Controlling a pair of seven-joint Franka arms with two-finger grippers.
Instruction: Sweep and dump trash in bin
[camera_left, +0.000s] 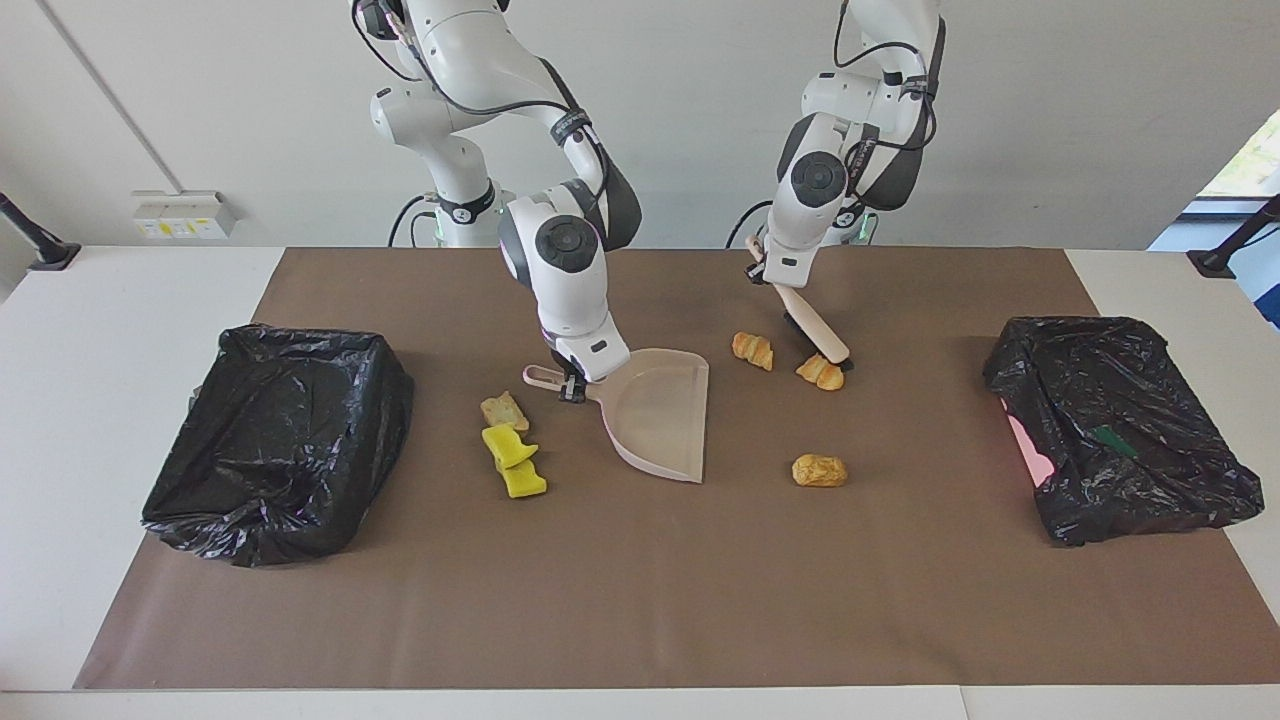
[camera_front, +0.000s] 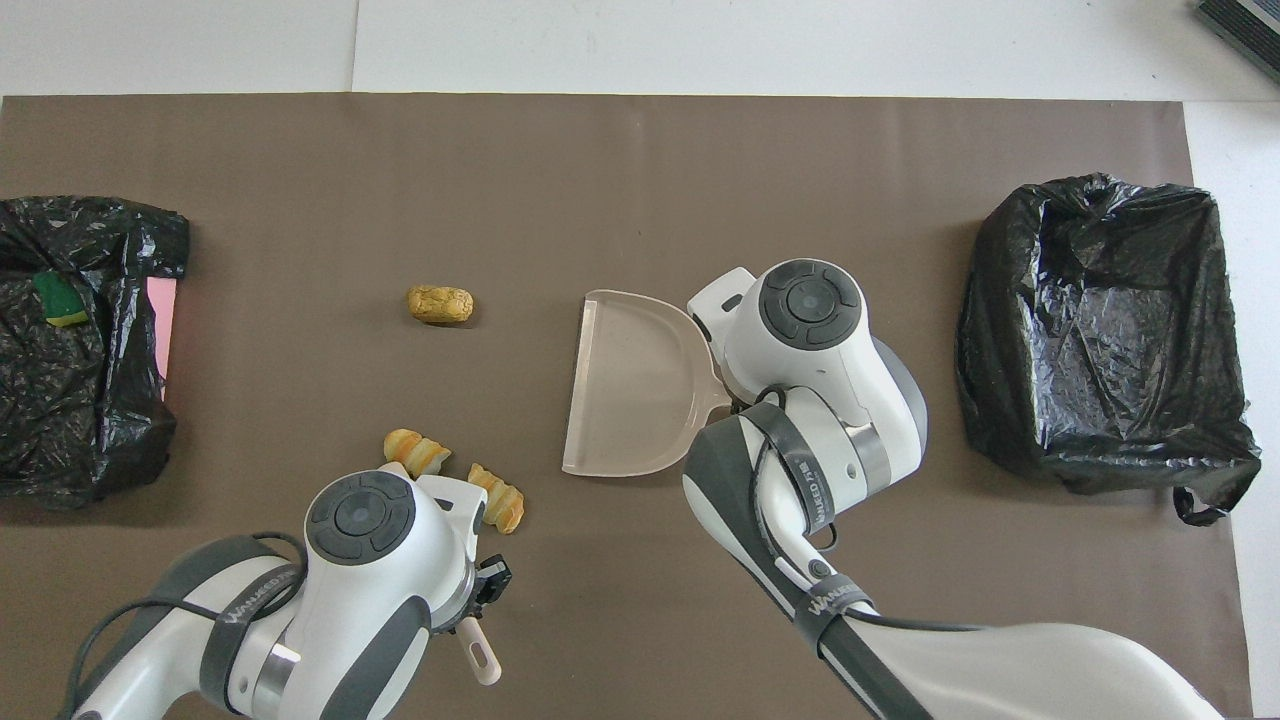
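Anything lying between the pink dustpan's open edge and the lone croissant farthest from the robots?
Nothing: bare brown mat separates pale pink plastic dustpan from golden-brown croissant, clearest overhead.

arms: glossy white shells | joints: dark grey caps | cables: black | marking: WANKEED

Dustpan: we see a pale pink plastic dustpan mid-mat.
Pastries: we count three golden-brown croissant-like pastries.
Bins: two black-bagged bins at the ends.
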